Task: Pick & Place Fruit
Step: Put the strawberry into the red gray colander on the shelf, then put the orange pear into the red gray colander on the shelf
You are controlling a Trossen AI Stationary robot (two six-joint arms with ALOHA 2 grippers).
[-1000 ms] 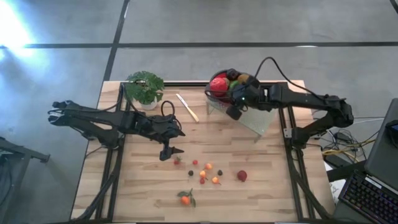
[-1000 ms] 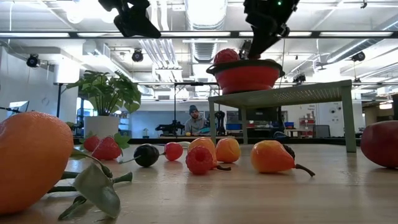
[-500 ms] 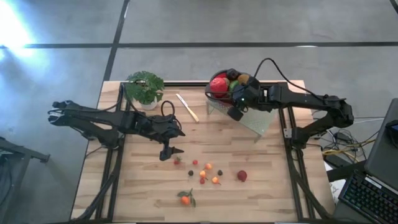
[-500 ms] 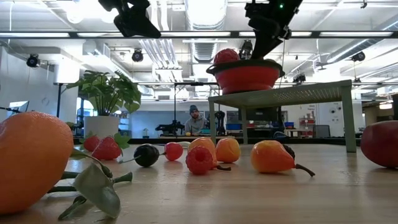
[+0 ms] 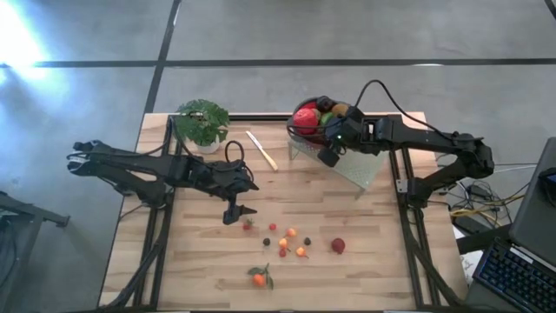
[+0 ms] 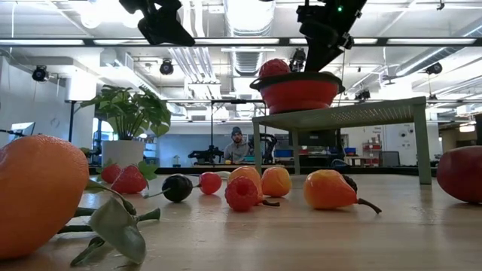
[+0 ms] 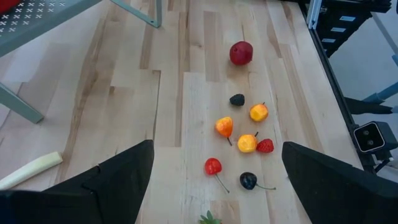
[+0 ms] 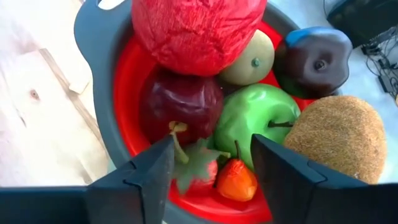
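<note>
High view: loose fruit [image 5: 287, 239] lies near on the desk [image 5: 200, 269], tangerine [image 5: 259, 278] nearest; left gripper [image 5: 236, 211] hovers wide-jawed beside a strawberry [image 5: 248, 224] and should descend squarely; far, right gripper [image 5: 331, 149], jaws parted, empty, over the red bowl [image 8: 118, 93] holding apples, kiwi, plum.

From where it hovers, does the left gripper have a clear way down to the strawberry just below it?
Probably yes. The left gripper hangs open right beside the strawberry, and nothing stands between them; the nearest small fruit lies apart from it.
</note>
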